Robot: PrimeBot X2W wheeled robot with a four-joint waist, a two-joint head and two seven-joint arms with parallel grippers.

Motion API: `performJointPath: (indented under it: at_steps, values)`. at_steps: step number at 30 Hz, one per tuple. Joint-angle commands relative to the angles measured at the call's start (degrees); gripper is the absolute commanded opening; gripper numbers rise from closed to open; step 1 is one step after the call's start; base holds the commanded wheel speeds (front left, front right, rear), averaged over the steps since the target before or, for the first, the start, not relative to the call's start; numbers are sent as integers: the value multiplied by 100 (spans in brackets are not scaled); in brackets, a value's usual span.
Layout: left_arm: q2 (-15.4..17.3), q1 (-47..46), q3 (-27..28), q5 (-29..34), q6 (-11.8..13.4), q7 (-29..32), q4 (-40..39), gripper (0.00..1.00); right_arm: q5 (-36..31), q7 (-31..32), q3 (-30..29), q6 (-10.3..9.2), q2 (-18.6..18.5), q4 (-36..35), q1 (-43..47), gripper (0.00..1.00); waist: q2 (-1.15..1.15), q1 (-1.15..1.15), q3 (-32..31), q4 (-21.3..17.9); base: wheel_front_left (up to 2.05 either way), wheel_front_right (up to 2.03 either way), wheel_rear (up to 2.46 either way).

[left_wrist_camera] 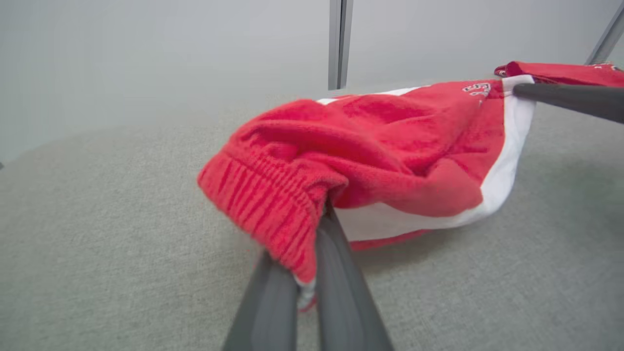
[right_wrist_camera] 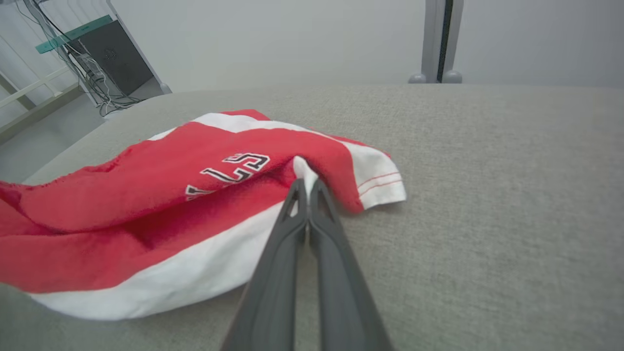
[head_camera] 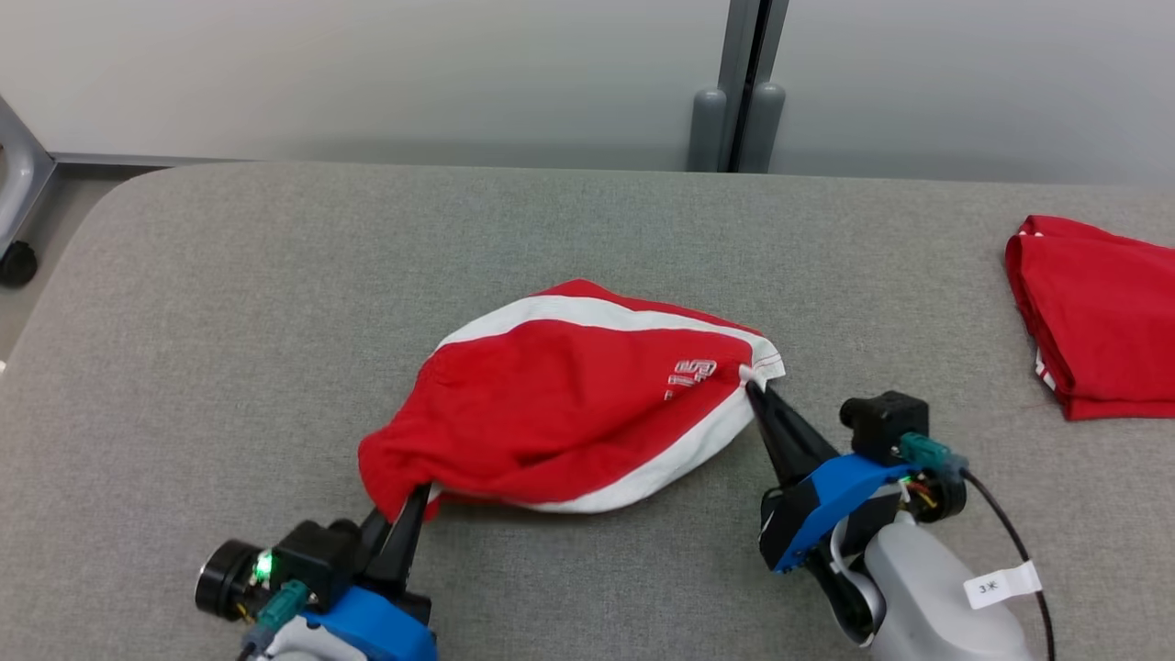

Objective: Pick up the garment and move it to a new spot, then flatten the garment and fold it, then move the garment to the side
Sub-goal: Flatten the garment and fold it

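The left claw [head_camera: 415, 507] has its tips buried under the garment [head_camera: 560, 404], so the pinch itself is hidden. The lettering [head_camera: 690, 376] runs into a crease, only its last letters, "LS", readable. A second red cloth [head_camera: 1092, 321] is cut off by the head view's right edge.

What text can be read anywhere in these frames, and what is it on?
"LS", earlier letters lost in a fold: on the red and white garment.
"3" then an unclear mark: white tag beside the right forearm.

Grey fabric table [head_camera: 229, 303], pale wall [head_camera: 367, 73], metal post [head_camera: 748, 83]
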Motion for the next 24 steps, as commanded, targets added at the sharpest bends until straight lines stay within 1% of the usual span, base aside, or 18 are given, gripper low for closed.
performJointPath:
  at_steps: [1, 4, 7, 8, 10, 15, 18, 22, 24]
  values:
    - [42, -71, 22, -72, -7, -27, -160, 0, -107, -21, -102, 1, -52, -146, 72, 0, -1, 1, -23, -20, 0, 0, 0]
    - [150, -338, -90, -141, -7, -27, -608, 0, -161, -21, -393, 1, -122, -529, 49, 0, -1, 1, -16, -86, 0, 0, 0]
    - [243, -822, -251, -278, -7, -26, -871, 0, -172, -21, -584, 1, -218, -788, -280, 0, -1, 1, 87, -183, 0, 0, 0]
    - [360, -1339, -391, -392, -7, -26, -912, 0, -156, -21, -639, 1, -306, -809, -659, 0, -1, 1, 218, -265, 0, 0, 0]
    - [449, -1956, -566, -547, -7, -22, -884, 0, -144, -17, -658, 2, -350, -741, -1187, 0, -1, 1, 398, -357, 0, 0, 0]
    - [726, -3902, -935, -975, -6, 173, -484, 0, 87, 296, -789, 1, -471, -298, -2986, 0, -1, 1, 1064, -569, 0, 0, 0]
    - [758, -5159, -1100, -1262, -6, 223, -86, 0, 190, 448, -984, 2, -500, 93, -4172, 0, -1, 1, 1461, -642, 0, 0, 0]
    - [807, -6808, -1588, -1403, -5, 251, 543, 0, 128, 518, -1296, 1, -572, 730, -5616, 0, -1, 1, 1868, -691, 0, 0, 0]
    - [708, -7541, -1774, -1520, -5, 209, 860, 0, 47, 472, -1453, 2, -606, 1037, -6222, 0, -1, 1, 2005, -701, 0, 0, 0]
